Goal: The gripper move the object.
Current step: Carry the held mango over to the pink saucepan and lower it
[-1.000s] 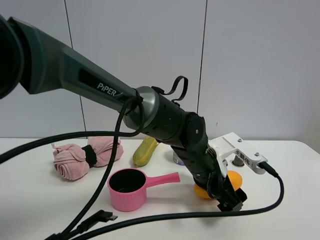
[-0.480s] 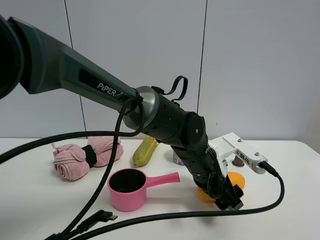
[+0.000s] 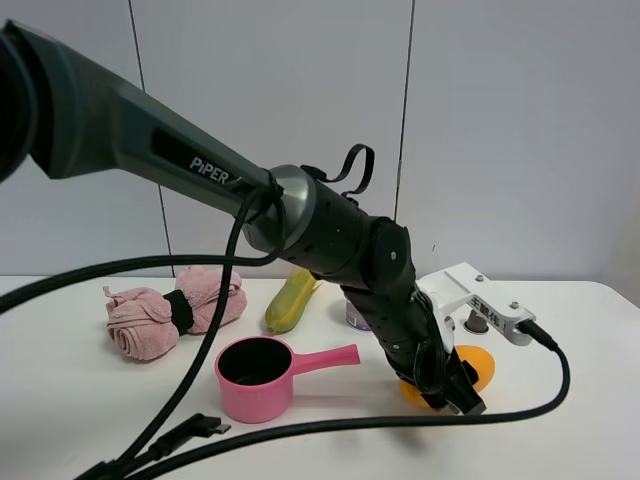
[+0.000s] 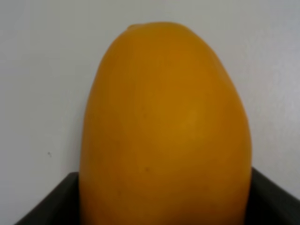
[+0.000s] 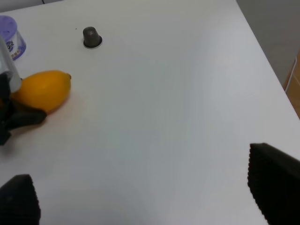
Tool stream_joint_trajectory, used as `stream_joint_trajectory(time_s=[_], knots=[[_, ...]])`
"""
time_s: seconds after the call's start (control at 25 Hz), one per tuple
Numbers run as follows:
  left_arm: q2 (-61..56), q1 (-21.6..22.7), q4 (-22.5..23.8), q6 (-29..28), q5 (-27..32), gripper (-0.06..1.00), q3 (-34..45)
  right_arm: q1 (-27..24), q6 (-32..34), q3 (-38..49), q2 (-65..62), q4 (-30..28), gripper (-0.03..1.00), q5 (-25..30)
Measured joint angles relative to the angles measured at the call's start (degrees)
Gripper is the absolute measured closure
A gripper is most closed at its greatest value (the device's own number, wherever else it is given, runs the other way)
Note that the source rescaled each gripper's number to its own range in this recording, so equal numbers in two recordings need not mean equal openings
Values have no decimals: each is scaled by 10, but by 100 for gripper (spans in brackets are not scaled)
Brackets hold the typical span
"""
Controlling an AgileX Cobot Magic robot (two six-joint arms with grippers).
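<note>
The object, a smooth orange-yellow mango-like fruit (image 3: 479, 364), lies on the white table at the right, half hidden behind my left arm. My left gripper (image 3: 450, 391) is shut on it from the near side. In the left wrist view the fruit (image 4: 164, 126) fills the picture, with a black finger (image 4: 44, 204) at each lower corner. The right wrist view shows the fruit (image 5: 43, 89) with the left arm's black jaws against its end. My right gripper (image 5: 145, 192) hovers open above bare table, well apart from the fruit.
A pink pot (image 3: 254, 381) with its handle pointing right stands left of the fruit. Behind are a rolled pink towel (image 3: 170, 312), a corn cob (image 3: 291, 303), a purple jar (image 5: 9, 37) and a dark capsule (image 5: 92, 37). Black cables (image 3: 300, 430) cross the front. The table's edge (image 5: 269, 56) is well away from the fruit.
The left gripper's jaws have closed from wide open onto the fruit. The left arm has shifted slightly; the fruit stays at about the same spot.
</note>
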Motion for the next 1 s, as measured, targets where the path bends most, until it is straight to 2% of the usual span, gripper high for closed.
stream_joint_trajectory(time_s=[0.28, 0.48, 0.72, 0.88, 1.0], knots=[[-131, 0, 1, 0, 42, 93, 0, 0, 0, 0, 0, 0, -3, 0], [-217, 8, -1, -2, 134, 93, 0, 0, 0, 0, 0, 0, -3, 0], [-254, 44, 0, -34, 221, 93, 0, 0, 0, 0, 0, 0, -3, 0], [-267, 72, 0, -41, 217, 93, 34, 0, 0, 0, 0, 0, -3, 0], [-287, 86, 1, -41, 179, 93, 84, 0, 0, 0, 0, 0, -3, 0]])
